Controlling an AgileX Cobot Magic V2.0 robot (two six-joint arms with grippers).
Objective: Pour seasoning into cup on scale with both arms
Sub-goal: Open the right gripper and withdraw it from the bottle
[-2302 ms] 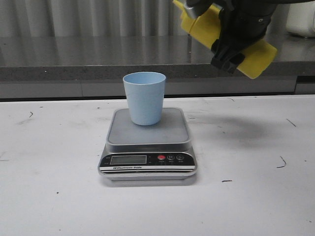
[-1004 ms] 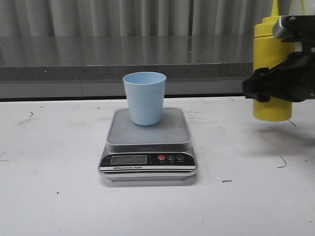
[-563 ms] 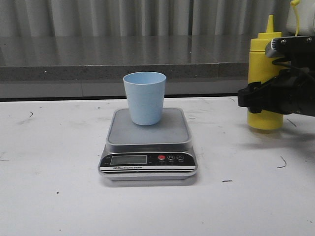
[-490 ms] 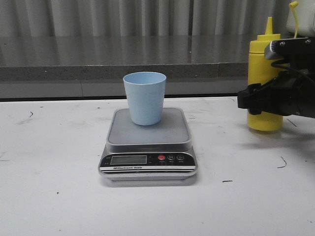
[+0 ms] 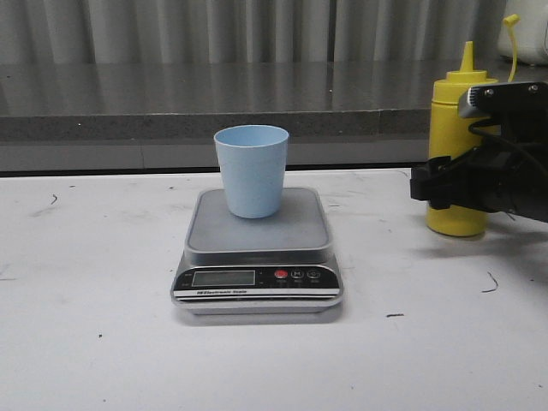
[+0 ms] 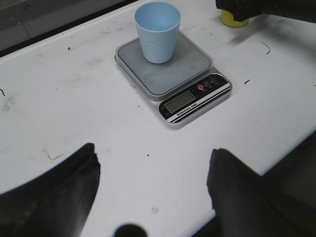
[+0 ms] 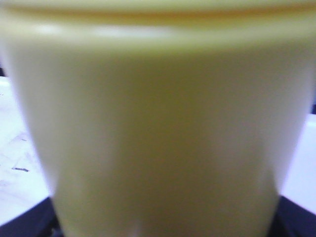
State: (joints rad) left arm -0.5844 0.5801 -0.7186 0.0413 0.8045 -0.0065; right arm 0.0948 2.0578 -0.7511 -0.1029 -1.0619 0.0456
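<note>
The tall yellow plastic squeeze bottle [image 5: 454, 154], tilted overhead moments ago, now stands upright on the white table [image 5: 103, 342] at the frame's right, still clasped by the black right gripper [image 5: 445, 184]. The black left gripper [image 6: 153, 182] hangs spread wide, holding nothing. At centre, the pale blue plastic cup [image 5: 252, 169] stays on the grey steel scale [image 5: 257, 257].

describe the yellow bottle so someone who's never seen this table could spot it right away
Start at the scale mid-table with the blue cup on it, then look right. The bottle stands upright on the table, inside the right pincer. It is the only yellow thing, taller than the cup, with a pointed nozzle.
</note>
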